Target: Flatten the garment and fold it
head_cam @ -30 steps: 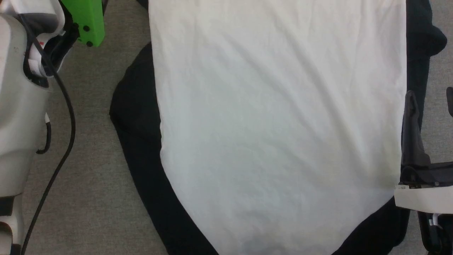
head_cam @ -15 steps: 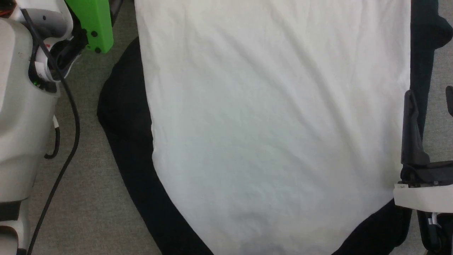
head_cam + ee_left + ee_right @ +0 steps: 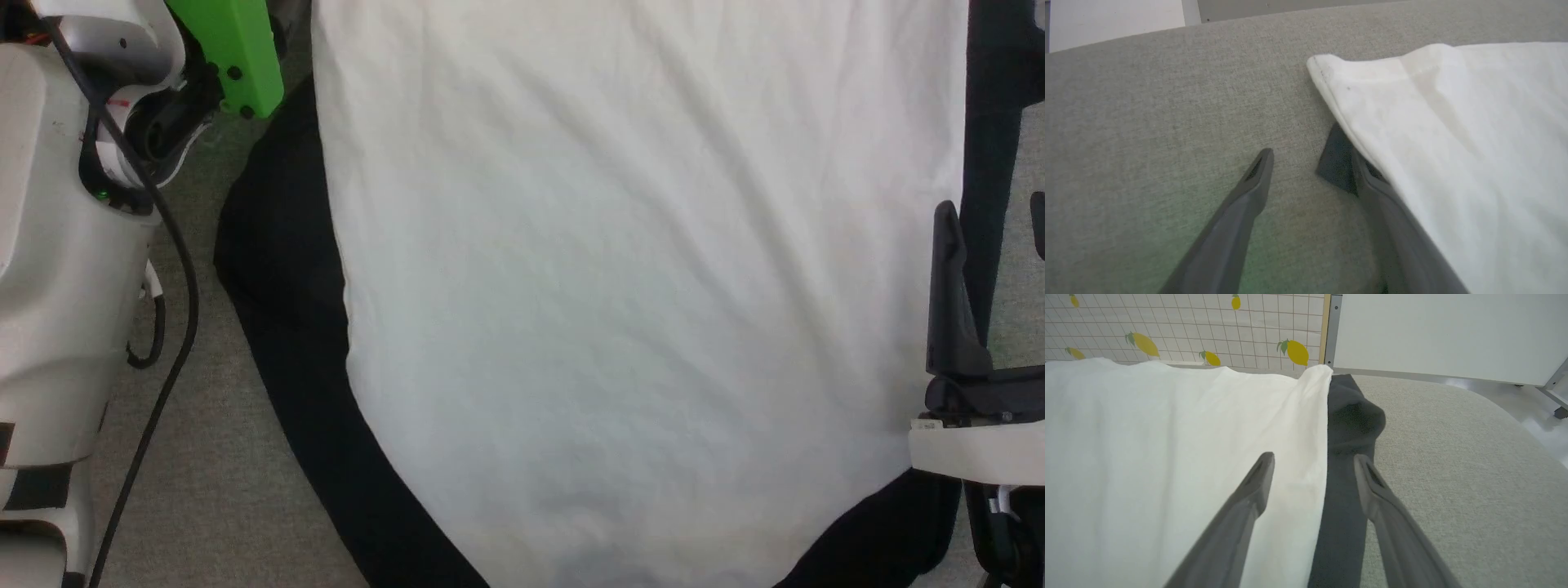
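Note:
The garment [image 3: 637, 294] lies spread on the grey table, plain white side up. One black sleeve [image 3: 282, 269] sticks out at its left and another [image 3: 992, 106] at its right. My left gripper [image 3: 1310, 161] is open low over the table at a white hem corner [image 3: 1331, 77], and its right finger [image 3: 1392, 216] is tucked under the white edge. My right gripper [image 3: 1312, 463] [image 3: 992, 216] is open and straddles the garment's right edge. One finger [image 3: 1249, 498] is over the white cloth and the other is over the black sleeve [image 3: 1347, 428].
The grey fabric table [image 3: 204, 490] runs along both sides of the garment. My left arm's pale body [image 3: 57, 286], its green housing [image 3: 233, 49] and a black cable [image 3: 175, 343] fill the left margin. A lemon-print wall [image 3: 1167, 326] and a white panel [image 3: 1433, 330] stand behind the table's far edge.
The whole head picture has shifted and the garment looks slightly larger, so the camera moved. My left arm's green housing has come closer to the garment's left edge. The right gripper has barely moved.

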Tool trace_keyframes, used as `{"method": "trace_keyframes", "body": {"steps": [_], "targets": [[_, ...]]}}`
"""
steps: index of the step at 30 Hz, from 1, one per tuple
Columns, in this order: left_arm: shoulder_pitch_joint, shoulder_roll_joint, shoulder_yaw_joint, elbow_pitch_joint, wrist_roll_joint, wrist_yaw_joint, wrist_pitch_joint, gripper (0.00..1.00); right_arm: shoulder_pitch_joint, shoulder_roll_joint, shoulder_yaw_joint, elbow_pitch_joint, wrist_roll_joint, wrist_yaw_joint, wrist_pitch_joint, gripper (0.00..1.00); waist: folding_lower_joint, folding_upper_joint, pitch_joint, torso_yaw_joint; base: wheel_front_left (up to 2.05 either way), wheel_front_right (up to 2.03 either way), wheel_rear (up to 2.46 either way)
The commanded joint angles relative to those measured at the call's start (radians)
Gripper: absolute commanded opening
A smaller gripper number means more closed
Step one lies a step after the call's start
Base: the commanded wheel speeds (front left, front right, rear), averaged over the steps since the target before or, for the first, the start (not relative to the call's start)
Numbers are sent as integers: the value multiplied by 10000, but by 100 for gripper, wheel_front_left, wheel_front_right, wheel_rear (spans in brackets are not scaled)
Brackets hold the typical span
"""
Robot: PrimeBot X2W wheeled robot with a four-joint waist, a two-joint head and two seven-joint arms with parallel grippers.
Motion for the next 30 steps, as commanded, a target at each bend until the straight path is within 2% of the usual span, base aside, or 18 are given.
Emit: {"method": "trace_keyframes", "body": {"steps": [1,5,9,10,11,12,15,21,30], "targets": [[67,-88,81,-30,-138,79,-13,100,-173,16,-12,-40,-109,-15,14,100,-1,0,22,-2,0,0,0],[88,-294,212,-14,-515,237,222,100,-205,16,3,20,-99,-15,31,100,-1,0,44,-18,0,0,0],[221,-184,20,24,-473,239,514,100,-253,16,50,77,-71,-15,42,100,-1,0,93,-66,0,0,0],[265,-154,-15,51,-488,245,608,80,-272,16,57,82,-63,-15,42,100,-1,0,122,-88,0,0,0],[284,-125,-58,39,-472,204,630,42,-284,16,50,83,-62,-15,39,100,-1,0,144,-98,0,0,0],[313,-94,-85,30,-464,168,629,0,-296,16,28,87,-67,-15,36,100,-1,0,169,-110,0,0,0],[372,16,-159,-8,-470,23,681,0,-320,16,-28,98,-76,-15,27,100,-1,0,223,-130,0,0,0],[243,168,80,118,-198,183,15,0,-400,16,-91,209,-101,-15,2,100,-1,0,135,-104,0,0,0],[362,322,468,430,-150,295,-830,0,-342,16,-63,452,-124,-15,-29,100,-1,0,-882,85,0,0,0]]}}
